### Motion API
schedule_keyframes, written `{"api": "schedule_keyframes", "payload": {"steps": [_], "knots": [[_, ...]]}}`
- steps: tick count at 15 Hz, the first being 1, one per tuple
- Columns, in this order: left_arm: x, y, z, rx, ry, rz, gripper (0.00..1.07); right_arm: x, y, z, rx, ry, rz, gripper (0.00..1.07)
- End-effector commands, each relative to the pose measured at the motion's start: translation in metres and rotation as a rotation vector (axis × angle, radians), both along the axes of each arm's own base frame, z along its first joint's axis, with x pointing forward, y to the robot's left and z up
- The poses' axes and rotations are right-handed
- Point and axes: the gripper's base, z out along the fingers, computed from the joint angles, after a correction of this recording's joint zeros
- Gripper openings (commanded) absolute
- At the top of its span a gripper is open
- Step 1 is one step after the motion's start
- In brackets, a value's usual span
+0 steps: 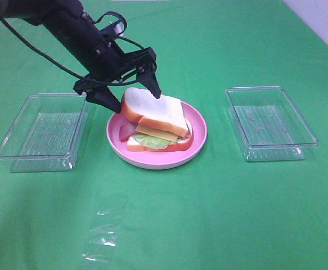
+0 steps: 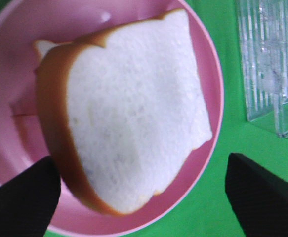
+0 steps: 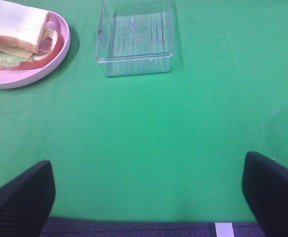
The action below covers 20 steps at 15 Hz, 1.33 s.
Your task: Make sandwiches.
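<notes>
A stacked sandwich sits on the round pink plate [image 1: 198, 134]. Its top white bread slice [image 1: 155, 111] [image 2: 134, 113], with an orange-brown crust, lies tilted over yellow cheese [image 1: 157, 134], green lettuce [image 1: 150, 141], reddish bacon [image 1: 125, 132] and the bottom bread slice [image 1: 152, 148]. My left gripper [image 1: 131, 94] [image 2: 144, 202] is open, its black fingers straddling the far-left end of the top slice with nothing held. My right gripper [image 3: 147, 197] is open over bare green cloth, well away from the sandwich [image 3: 16, 39], and is not seen in the exterior high view.
A clear plastic tray [image 1: 43, 132] stands left of the plate and another clear tray [image 1: 270, 121] [image 3: 134, 39] to its right. A crumpled piece of clear plastic film [image 1: 104, 233] lies near the front edge. Green cloth covers the table.
</notes>
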Motion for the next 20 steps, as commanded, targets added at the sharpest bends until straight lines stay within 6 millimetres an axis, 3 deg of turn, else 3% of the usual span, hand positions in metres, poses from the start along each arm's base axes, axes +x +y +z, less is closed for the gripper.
{"api": "schedule_keyframes", "payload": {"steps": [1,3,5,7,9,12,16,18,20], "knots": [[-0.003,0.007,0.025,0.119,0.000,-0.017,0.83,-0.002,0.000,0.000,-0.007,-0.025,-0.003,0.98],[-0.001,0.012,0.038,0.190,-0.008,-0.040,0.86,-0.002,0.000,0.000,-0.007,-0.025,-0.003,0.98],[0.000,0.021,0.052,0.299,-0.022,-0.077,0.97,-0.002,0.000,0.000,-0.007,-0.025,-0.003,0.98],[0.003,0.035,0.061,0.388,-0.031,-0.078,0.98,-0.002,0.000,0.000,-0.007,-0.025,-0.003,0.98],[0.016,0.088,0.078,0.439,-0.069,0.019,0.98,-0.002,0.000,0.000,-0.007,-0.025,-0.003,0.98],[0.022,0.137,0.092,0.448,-0.092,0.085,0.98,-0.002,0.000,0.000,-0.007,-0.025,-0.003,0.98],[0.023,0.218,0.100,0.396,-0.081,0.208,0.98,-0.002,0.000,0.000,-0.007,-0.025,-0.003,0.98],[0.011,0.219,0.107,0.416,-0.080,0.198,0.98,-0.002,0.000,0.000,-0.007,-0.025,-0.003,0.98],[-0.019,0.219,0.115,0.429,-0.062,0.186,0.98,-0.002,0.000,0.000,-0.007,-0.025,-0.003,0.98]]}}
